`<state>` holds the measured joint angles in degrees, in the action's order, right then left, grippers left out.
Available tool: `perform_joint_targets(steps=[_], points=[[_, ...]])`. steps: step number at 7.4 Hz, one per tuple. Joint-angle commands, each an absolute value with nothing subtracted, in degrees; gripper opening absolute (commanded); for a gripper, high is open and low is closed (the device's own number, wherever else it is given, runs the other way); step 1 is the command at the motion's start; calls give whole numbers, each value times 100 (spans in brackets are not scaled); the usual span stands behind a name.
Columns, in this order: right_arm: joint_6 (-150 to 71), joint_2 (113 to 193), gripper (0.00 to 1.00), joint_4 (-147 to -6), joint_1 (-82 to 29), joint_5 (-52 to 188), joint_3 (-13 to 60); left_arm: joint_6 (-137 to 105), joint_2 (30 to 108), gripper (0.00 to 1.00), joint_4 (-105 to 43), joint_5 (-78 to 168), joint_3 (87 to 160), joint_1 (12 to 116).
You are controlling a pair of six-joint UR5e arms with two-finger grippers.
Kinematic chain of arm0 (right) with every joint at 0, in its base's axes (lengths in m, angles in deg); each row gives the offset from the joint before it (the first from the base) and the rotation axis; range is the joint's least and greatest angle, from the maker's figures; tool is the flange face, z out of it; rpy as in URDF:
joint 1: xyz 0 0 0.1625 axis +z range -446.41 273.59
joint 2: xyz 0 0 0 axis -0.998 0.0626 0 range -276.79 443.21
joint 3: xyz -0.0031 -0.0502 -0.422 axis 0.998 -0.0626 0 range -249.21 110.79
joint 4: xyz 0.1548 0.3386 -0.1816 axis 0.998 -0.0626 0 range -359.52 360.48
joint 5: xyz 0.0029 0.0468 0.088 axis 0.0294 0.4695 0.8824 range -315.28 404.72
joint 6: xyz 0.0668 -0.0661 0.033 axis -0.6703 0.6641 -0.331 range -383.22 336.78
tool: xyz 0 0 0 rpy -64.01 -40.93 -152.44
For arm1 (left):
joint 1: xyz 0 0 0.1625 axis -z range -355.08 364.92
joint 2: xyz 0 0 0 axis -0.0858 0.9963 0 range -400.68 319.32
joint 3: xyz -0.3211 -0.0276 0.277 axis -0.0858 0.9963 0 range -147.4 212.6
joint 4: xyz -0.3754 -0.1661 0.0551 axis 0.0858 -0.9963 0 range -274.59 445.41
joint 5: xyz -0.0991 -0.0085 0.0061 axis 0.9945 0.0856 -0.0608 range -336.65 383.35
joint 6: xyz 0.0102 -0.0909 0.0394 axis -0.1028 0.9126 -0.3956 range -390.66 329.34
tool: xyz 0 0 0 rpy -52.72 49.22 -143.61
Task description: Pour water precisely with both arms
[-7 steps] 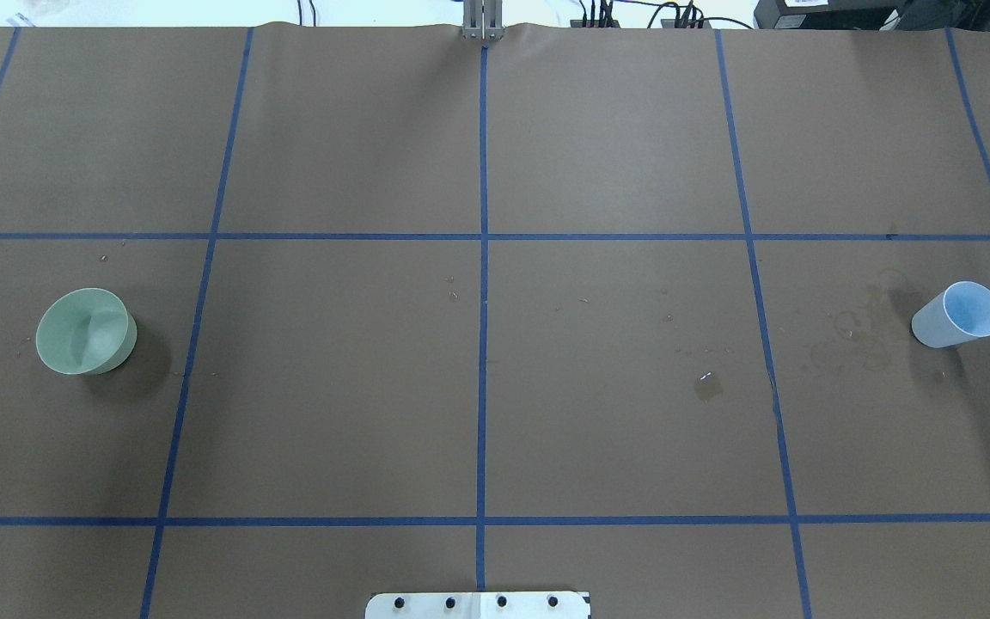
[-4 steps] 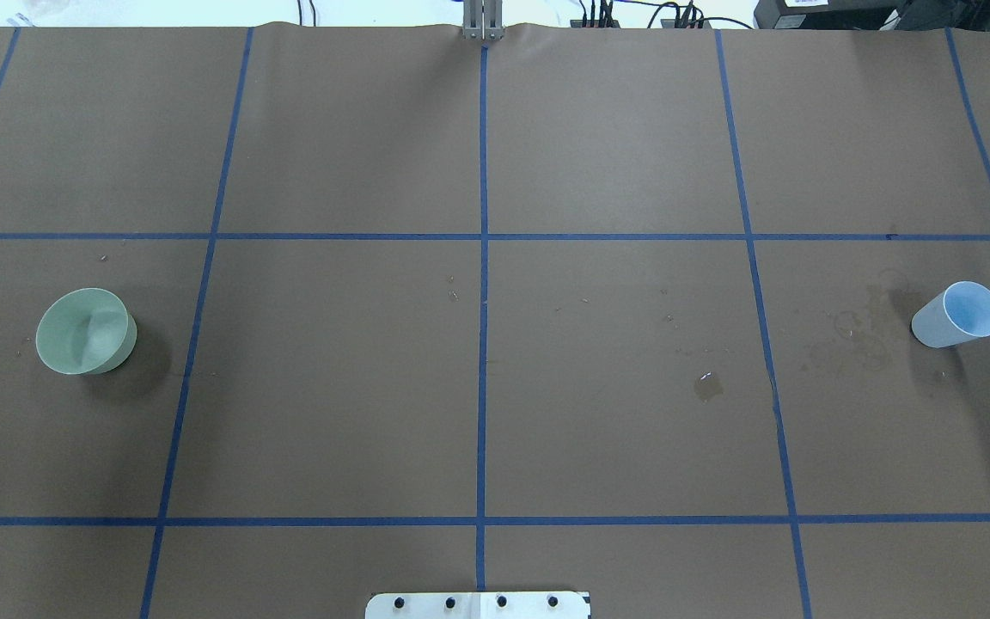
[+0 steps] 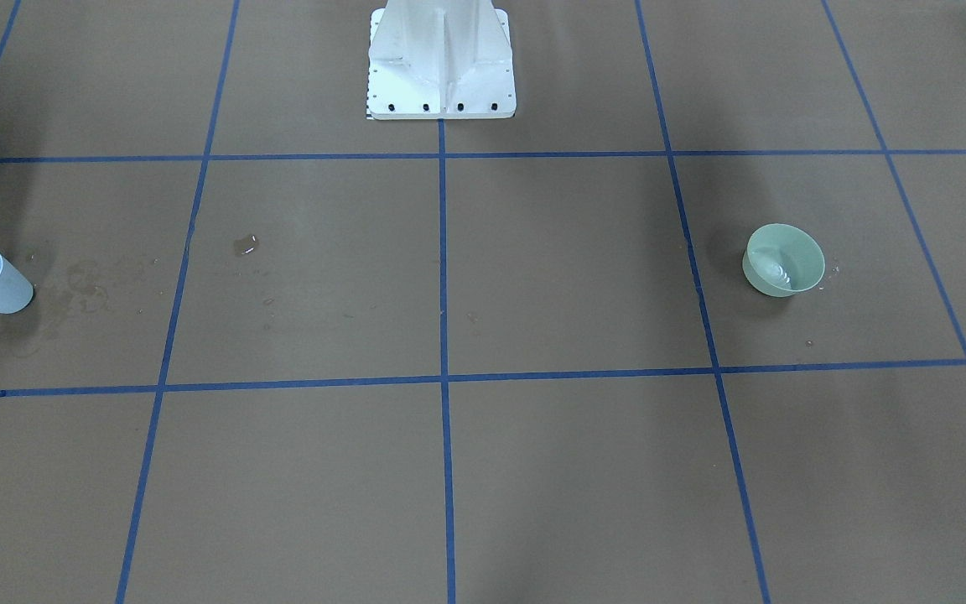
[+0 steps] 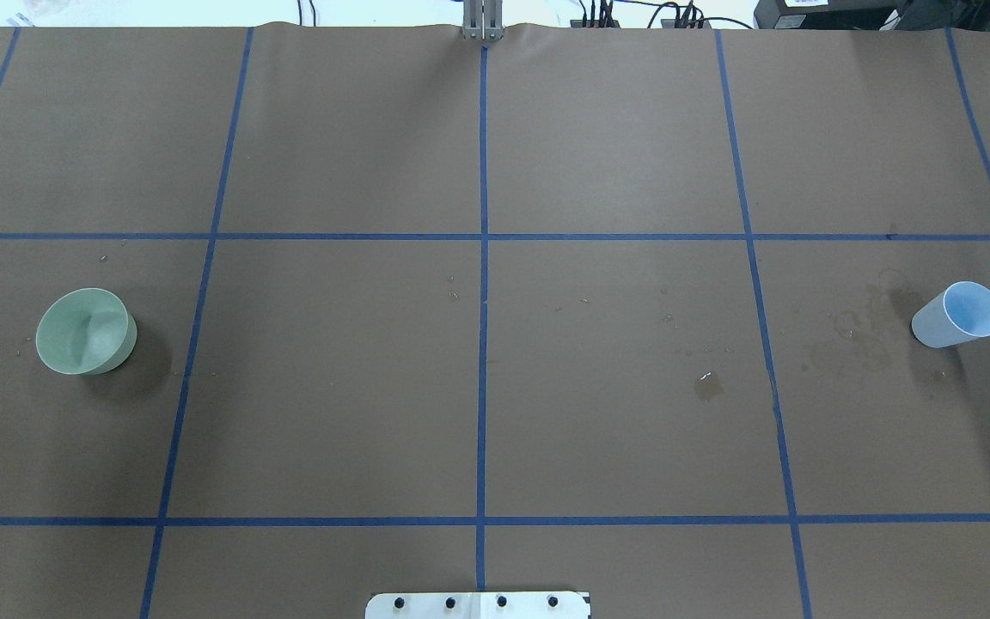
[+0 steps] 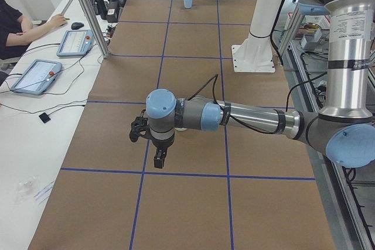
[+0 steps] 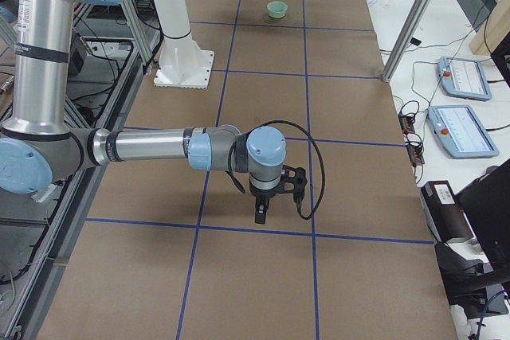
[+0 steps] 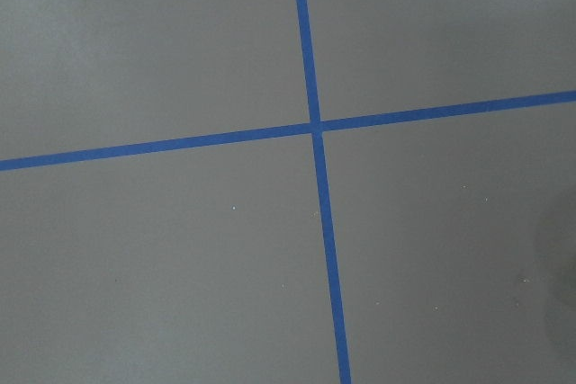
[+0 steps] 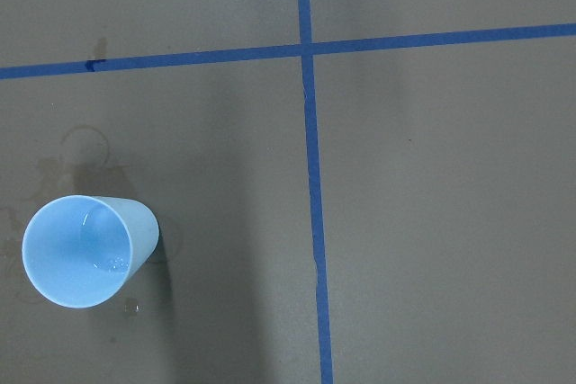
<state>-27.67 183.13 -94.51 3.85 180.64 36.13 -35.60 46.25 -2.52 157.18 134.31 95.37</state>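
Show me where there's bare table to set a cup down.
Bare: the middle stretch from the green bowl to the small puddle, and the whole far row. Crowded: wet stains beside the blue cup.

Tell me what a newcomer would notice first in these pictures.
A brown paper-covered table crossed by blue tape lines holds two vessels: a pale green round bowl at the robot's left end and a light blue plastic cup at its right end, beside dark wet stains. The grey-silver left arm and right arm each stretch out horizontally above it.
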Motion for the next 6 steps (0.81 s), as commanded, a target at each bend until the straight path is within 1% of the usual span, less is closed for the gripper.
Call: perform_joint_targets(steps=[1,2,3,4,6], points=[[-2771,18262,99,-9444,385,18068,3600,-3149,4738,100,-738,15730,13455,9238],[-2771,18235,99,-9435,385,18068,3600,-2710,4965,100,-1002,15738,13394,9176],[-2771,18235,99,-9435,385,18068,3608,-2140,4985,100,-1022,15982,13368,9036],[-2771,18235,99,-9435,385,18068,3608,-1325,4976,100,-1187,16150,13324,8609],[-2771,18235,99,-9435,385,18068,3617,692,4915,100,-2823,16091,12956,7949]])
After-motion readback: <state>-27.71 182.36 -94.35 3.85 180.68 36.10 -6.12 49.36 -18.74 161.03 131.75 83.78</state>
